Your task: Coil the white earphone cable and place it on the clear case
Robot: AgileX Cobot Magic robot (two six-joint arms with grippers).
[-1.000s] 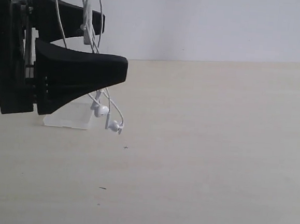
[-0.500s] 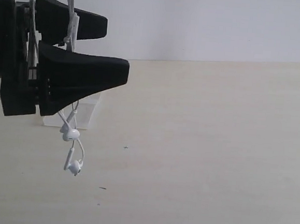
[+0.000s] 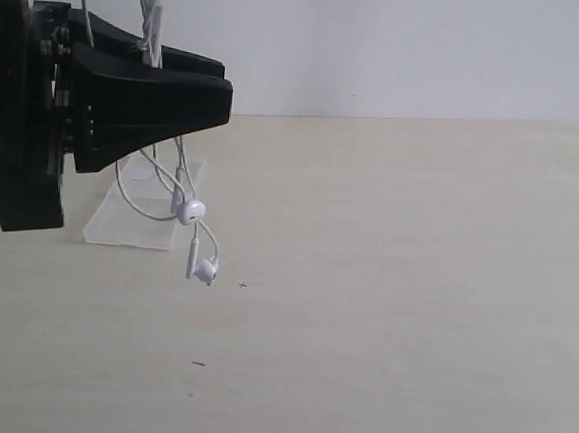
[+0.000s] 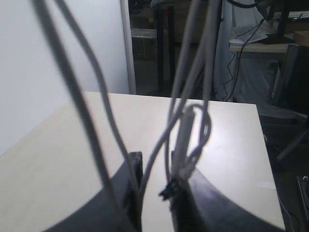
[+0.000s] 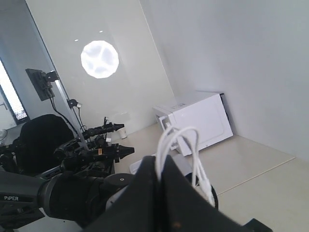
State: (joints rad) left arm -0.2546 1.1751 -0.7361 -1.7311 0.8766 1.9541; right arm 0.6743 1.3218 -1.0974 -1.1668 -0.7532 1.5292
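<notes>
Cable [image 3: 147, 180], white, one: held in the air, not on the case. Its strands rise out of the top of the exterior view, pass between the jaws of the left pincer [image 3: 225, 81] and hang below in a loose loop. Earbuds [image 3: 191, 212], two, dangle one under the other in front of the case's right end. Remote [image 4: 183, 140], one, lies against a finger. Case [image 3: 118, 225], clear, one: flat on the worktop under the left pincer. Left pincer, one: jaws drawn near with a narrow gap, strands running through it; whether it pinches them cannot be told. Right pincer [image 5: 159, 163], one: jaws pressed together on a bunch of cable loops that stand up from its tip. Worktop [image 3: 414, 287], one, pale wood tone with a few small dark specks. Wall [image 3: 433, 47], plain off-white, behind it.
</notes>
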